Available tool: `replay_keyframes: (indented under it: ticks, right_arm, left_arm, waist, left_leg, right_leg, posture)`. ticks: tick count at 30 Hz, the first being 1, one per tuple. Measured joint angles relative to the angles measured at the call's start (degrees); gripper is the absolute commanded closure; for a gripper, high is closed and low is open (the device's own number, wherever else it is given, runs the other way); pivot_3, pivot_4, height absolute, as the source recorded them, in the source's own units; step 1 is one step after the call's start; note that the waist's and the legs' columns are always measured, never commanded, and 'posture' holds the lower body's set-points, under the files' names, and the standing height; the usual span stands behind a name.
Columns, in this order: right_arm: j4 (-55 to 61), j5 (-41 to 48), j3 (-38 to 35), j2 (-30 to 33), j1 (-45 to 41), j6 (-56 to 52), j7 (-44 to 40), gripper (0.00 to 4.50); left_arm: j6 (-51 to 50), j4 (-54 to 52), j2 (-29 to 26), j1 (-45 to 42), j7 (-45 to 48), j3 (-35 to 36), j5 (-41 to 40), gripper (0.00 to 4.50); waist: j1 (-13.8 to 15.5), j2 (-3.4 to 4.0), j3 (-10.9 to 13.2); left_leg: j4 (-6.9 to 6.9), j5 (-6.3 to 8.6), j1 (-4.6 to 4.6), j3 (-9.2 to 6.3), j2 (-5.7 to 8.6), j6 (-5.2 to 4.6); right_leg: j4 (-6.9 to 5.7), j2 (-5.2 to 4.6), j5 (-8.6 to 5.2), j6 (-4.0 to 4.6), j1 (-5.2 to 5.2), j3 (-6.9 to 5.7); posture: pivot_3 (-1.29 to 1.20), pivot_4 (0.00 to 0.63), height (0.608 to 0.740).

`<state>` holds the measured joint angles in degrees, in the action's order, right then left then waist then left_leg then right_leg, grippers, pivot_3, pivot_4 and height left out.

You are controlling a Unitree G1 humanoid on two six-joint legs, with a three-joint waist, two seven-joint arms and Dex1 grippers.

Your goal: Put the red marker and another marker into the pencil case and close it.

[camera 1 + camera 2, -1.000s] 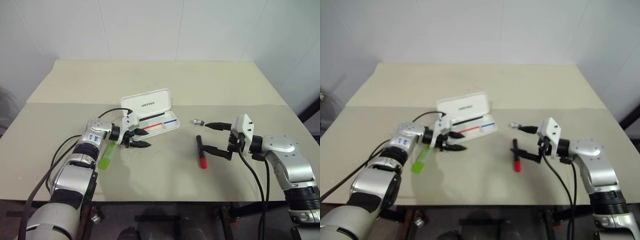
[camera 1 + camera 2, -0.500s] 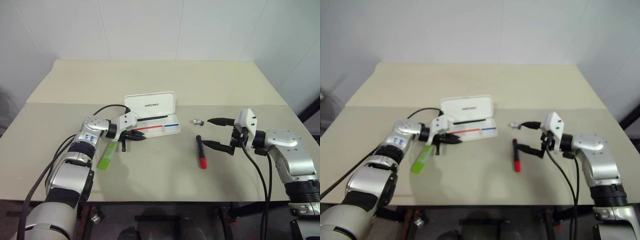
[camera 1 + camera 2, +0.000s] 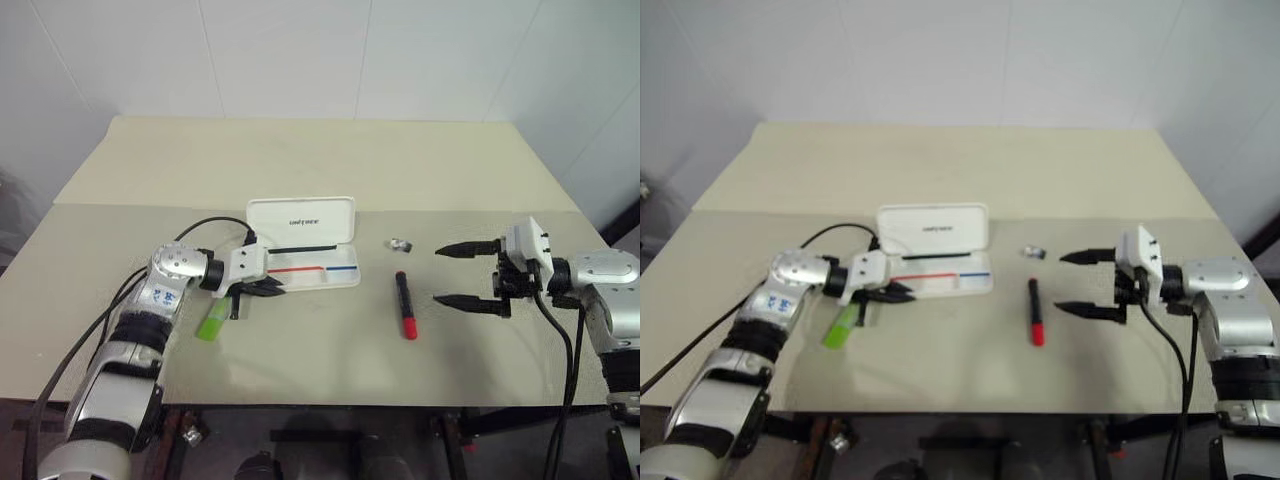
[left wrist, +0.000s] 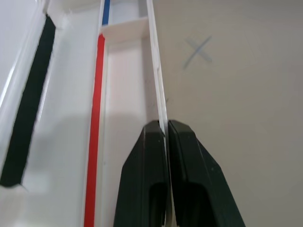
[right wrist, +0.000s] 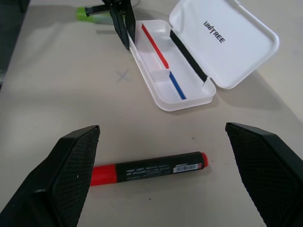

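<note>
The white pencil case (image 3: pixel 338 279) lies open at the table's middle left, lid (image 3: pixel 300 220) raised at the back, with a red and blue stripe inside the tray. My left gripper (image 3: pixel 268 291) is shut on the tray's thin front wall (image 4: pixel 154 71) near its left end. The light green marker (image 3: pixel 212 322) lies just left of that gripper. The red marker (image 3: pixel 404 303) lies right of the case, red cap toward me. My right gripper (image 3: pixel 440 274) hangs open to the right of the red marker (image 5: pixel 149 168), apart from it.
A small silver-dark object (image 3: pixel 399 244) lies just behind the red marker. A faint pen cross (image 5: pixel 123 75) marks the table in front of the case. The table's far half and front middle are bare.
My left gripper shut on the case's front wall and drew back, swinging the tilted case square to the table edge. My right gripper moved right, away from the red marker.
</note>
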<state>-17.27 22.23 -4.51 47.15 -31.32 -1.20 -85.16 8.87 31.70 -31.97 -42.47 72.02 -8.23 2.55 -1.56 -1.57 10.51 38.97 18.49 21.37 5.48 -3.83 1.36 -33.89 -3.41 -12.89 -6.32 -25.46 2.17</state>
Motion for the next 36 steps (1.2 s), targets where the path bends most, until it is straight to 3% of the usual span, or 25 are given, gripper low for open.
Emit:
replay_keyframes:
  ticks: [5, 12, 24, 36]
  right_arm:
    - [-0.3, -0.4, 0.3, -0.1, -0.7, 0.8, -0.1, 0.00]
    - [-0.3, -0.4, 0.3, -0.9, -0.8, 0.8, 1.0, 0.00]
    - [-0.4, -0.7, 0.3, -1.3, -0.8, 0.9, 2.3, 0.00]
    - [-0.8, -1.3, 0.3, -2.6, -0.8, 0.9, 4.4, 0.00]
  left_arm:
    - [-7.6, -16.3, -0.9, 7.8, -1.6, -0.1, -0.7, 4.47]
    - [-13.4, -28.9, -2.1, 14.7, -4.5, -1.7, -0.8, 4.47]
    - [-10.1, -31.6, -4.6, 18.5, -8.2, -3.0, -0.7, 4.47]
    - [-9.1, -31.1, -6.0, 19.7, -7.0, -2.6, -4.5, 0.83]
  waist:
    - [0.0, 0.00, 0.0]
    - [0.0, 0.00, 0.0]
    - [-0.2, 0.01, 0.0]
    - [-0.1, 0.01, 0.0]
  left_leg:
    - [0.04, -0.01, -0.05, 0.01, 0.00, 0.01]
    - [0.04, -0.03, -0.14, 0.04, 0.00, 0.04]
    - [0.03, -0.04, -0.26, 0.08, 0.00, 0.04]
    - [0.01, -0.04, -0.23, 0.11, 0.00, 0.03]
  right_leg:
    - [-0.08, -0.01, 0.00, 0.00, 0.00, 0.06]
    - [0.01, 0.00, -0.01, 0.03, 0.00, 0.11]
    - [-0.05, 0.01, -0.03, 0.05, 0.00, 0.18]
    - [0.01, 0.00, -0.03, 0.06, 0.00, 0.19]
  posture:
    - [0.00, 0.150, 0.740]
    - [0.00, 0.150, 0.740]
    - [0.00, 0.150, 0.740]
    - [0.00, 0.150, 0.740]
